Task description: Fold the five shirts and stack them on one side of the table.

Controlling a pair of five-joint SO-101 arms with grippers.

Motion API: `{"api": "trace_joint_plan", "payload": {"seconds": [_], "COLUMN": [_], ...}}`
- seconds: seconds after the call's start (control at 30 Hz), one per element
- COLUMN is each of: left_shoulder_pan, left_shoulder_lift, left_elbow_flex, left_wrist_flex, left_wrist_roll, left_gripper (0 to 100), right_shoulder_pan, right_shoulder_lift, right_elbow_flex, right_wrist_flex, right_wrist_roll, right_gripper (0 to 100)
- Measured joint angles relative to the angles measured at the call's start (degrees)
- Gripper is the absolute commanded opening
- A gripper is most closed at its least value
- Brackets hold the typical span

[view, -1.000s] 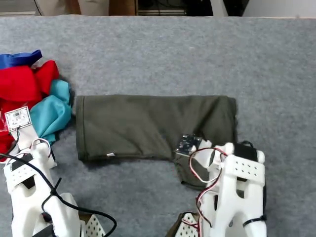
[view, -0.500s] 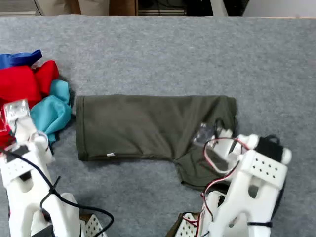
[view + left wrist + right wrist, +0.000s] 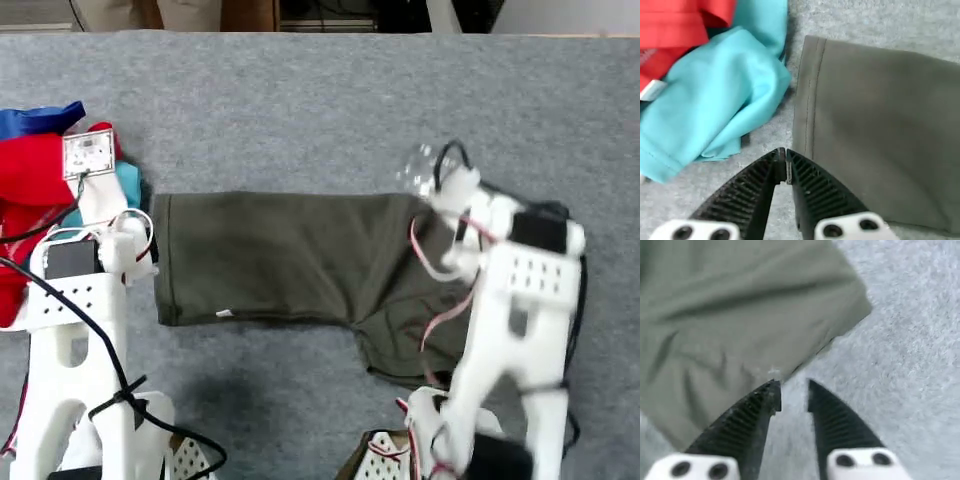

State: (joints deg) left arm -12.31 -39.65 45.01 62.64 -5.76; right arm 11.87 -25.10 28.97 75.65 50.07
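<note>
An olive shirt [image 3: 280, 255] lies flat mid-table, folded into a long band, with a sleeve part [image 3: 395, 345] poking toward the front edge. My left arm [image 3: 75, 290] stands at its left end. The left gripper [image 3: 785, 161] is shut on nothing, over bare table just off the olive shirt's [image 3: 880, 125] hem and beside a teal shirt [image 3: 715, 100]. My right arm [image 3: 515, 270] is over the shirt's right end. The right gripper [image 3: 793, 390] is slightly open above the edge of the olive shirt [image 3: 740, 300], holding nothing.
A heap of shirts sits at the left edge: red [image 3: 30, 170], teal [image 3: 128, 185] and blue [image 3: 35, 118]. The red shirt [image 3: 680, 20] lies beyond the teal one. Grey felt table [image 3: 320, 110] stretches bare behind the olive shirt and to its right [image 3: 910, 330].
Both arms have swung away from the front edge toward the far side. The right arm moved from the shirt's front sleeve area to its right end. The left arm moved up beside the heap.
</note>
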Motion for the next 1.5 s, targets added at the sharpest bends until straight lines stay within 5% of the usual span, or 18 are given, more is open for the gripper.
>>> {"api": "trace_joint_plan", "payload": {"seconds": [0.27, 0.53, 0.83, 0.93, 1.5], "left_shoulder_pan": [0.00, 0.00, 0.00, 0.00, -0.09], "left_shoulder_lift": [0.00, 5.71, 27.52, 31.56, 33.49], "left_elbow_flex": [0.00, -2.81, -13.45, -15.21, -19.43], "left_wrist_flex": [-1.23, -1.49, 1.23, 1.32, 1.32], "left_wrist_roll": [3.69, 8.97, 9.23, 9.23, 9.23], "left_gripper": [13, 13, 13, 13, 13], "right_shoulder_pan": [-0.70, -0.70, -0.70, -0.70, -0.26], "right_shoulder_lift": [27.25, 46.77, 60.48, 64.70, 76.04], "right_elbow_flex": [-18.64, -34.55, -43.08, -46.77, -69.01], "right_wrist_flex": [-3.16, -3.16, -3.16, -3.08, 6.51], "right_wrist_roll": [-9.41, -13.10, -14.07, -14.07, -13.63], "right_gripper": [14.0, 14.0, 12.9, 3.7, 0.4]}}
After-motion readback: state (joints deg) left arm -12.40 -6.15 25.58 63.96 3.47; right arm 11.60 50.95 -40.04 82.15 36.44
